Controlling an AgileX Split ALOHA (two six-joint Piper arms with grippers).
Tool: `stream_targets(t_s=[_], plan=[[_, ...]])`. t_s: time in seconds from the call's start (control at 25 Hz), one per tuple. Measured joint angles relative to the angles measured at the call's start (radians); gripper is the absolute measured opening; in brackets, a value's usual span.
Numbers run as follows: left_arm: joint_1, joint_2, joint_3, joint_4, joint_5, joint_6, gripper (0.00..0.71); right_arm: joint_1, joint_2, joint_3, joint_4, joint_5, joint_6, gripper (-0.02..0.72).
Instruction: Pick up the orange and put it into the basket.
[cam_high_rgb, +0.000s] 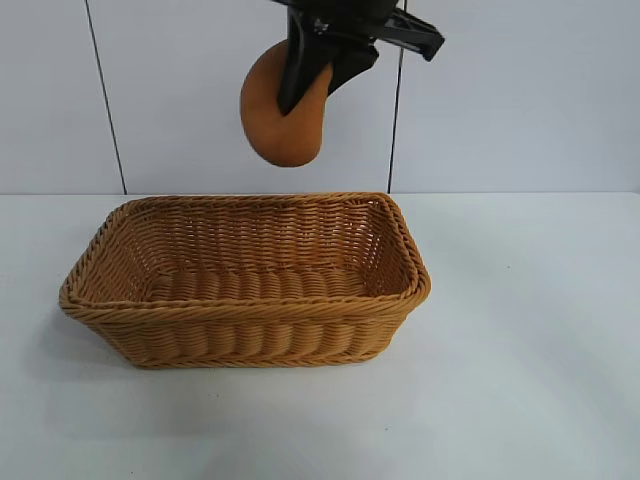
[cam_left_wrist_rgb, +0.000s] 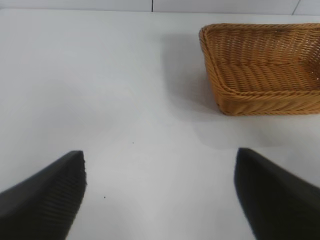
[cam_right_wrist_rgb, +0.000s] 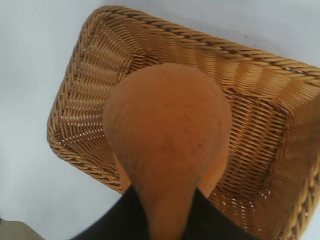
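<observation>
The orange (cam_high_rgb: 275, 115) hangs in the air directly above the basket (cam_high_rgb: 245, 320), well clear of its rim and touching nothing but the gripper that carries it. It is a dull-orange, pear-shaped fruit with its broad rounded end pointing down toward the basket and its narrow end held up between black fingers.

The right gripper (cam_high_rgb: 318, 75) reaches in from above the basket and is clamped on the fruit's narrow upper part; one dark finger lies across the front of the orange. Seen from the right wrist camera, the orange (cam_right_wrist_rgb: 167, 145) fills the middle of the picture, with the basket (cam_right_wrist_rgb: 85, 75) spread out beneath it, its woven floor and flaring walls visible all around the fruit. The fruit sits over the inside of the basket, not over its edge. The right gripper (cam_right_wrist_rgb: 165, 215) closes around the fruit's tapering neck.

The basket is a tan-brown rectangular wicker tray with a braided rim, standing flat on a white table (cam_high_rgb: 530, 380). Nothing lies inside it.

The left gripper (cam_left_wrist_rgb: 160, 195) hangs over the bare table beside the basket (cam_left_wrist_rgb: 260, 95), well apart from it. Its two black fingers (cam_left_wrist_rgb: 47, 197) are spread wide with only white table surface between them, holding nothing.

Behind the basket rises a pale panelled wall (cam_high_rgb: 520, 100) with thin dark seams.
</observation>
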Motion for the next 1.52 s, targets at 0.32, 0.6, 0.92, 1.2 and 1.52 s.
stream_targets(t_s=[0.32, 0.6, 0.92, 1.2, 1.52], plan=[[0.0, 0.0, 0.0, 0.0, 0.0, 0.0, 0.582, 0.0, 0.144, 0.0, 0.071, -0.052, 0.0, 0.034], [0.0, 0.0, 0.0, 0.0, 0.0, 0.0, 0.582, 0.0, 0.133, 0.0, 0.079, -0.032, -0.001, 0.475], [0.0, 0.0, 0.0, 0.0, 0.0, 0.0, 0.582, 0.0, 0.048, -0.091, -0.111, 0.115, 0.011, 0.683], [0.0, 0.0, 0.0, 0.0, 0.0, 0.0, 0.582, -0.003, 0.023, -0.283, -0.26, 0.26, 0.035, 0.684], [0.0, 0.0, 0.0, 0.0, 0.0, 0.0, 0.582, -0.135, 0.017, -0.299, -0.31, 0.266, 0.041, 0.683]])
